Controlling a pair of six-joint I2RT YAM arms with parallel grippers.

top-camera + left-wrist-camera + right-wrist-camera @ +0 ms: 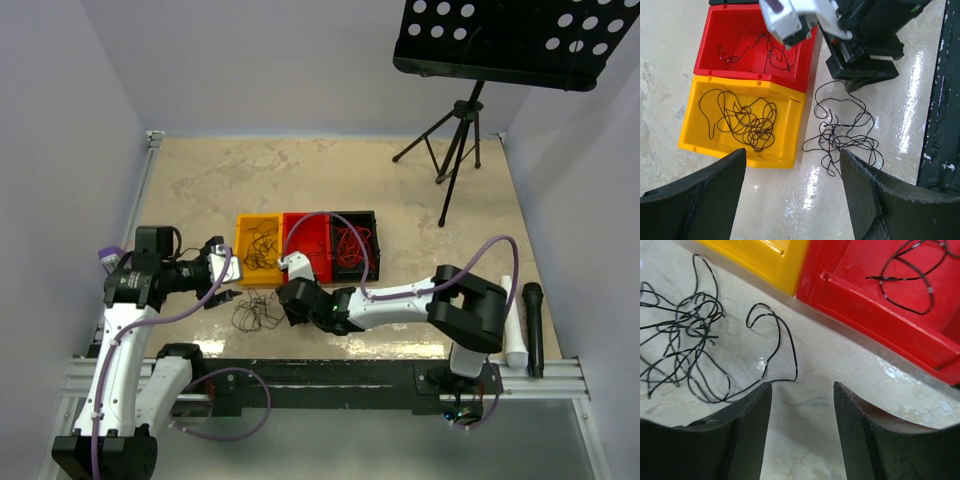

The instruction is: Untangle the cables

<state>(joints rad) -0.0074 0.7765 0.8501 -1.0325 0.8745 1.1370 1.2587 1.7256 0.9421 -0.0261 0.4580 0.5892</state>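
A loose tangle of thin black cables (257, 313) (842, 137) (685, 335) lies on the table in front of the yellow bin (243, 250) (790, 125). More black cables (745, 122) sit in that yellow bin. One black cable (765, 52) (910, 280) lies in the red bin (318, 262) (880, 315). Red cables (350, 243) fill the black bin (375, 245). My left gripper (225, 272) (792, 152) hovers open left of the tangle, holding nothing. My right gripper (290, 310) (802, 385) stands open and empty, low over the table just right of the tangle. One cable end curls by its left finger (755, 410).
The three bins stand side by side mid-table. A black music stand on a tripod (455, 130) is at the back right. A white tube (513, 330) and a black microphone (533, 325) lie at the right edge. Walls enclose the table.
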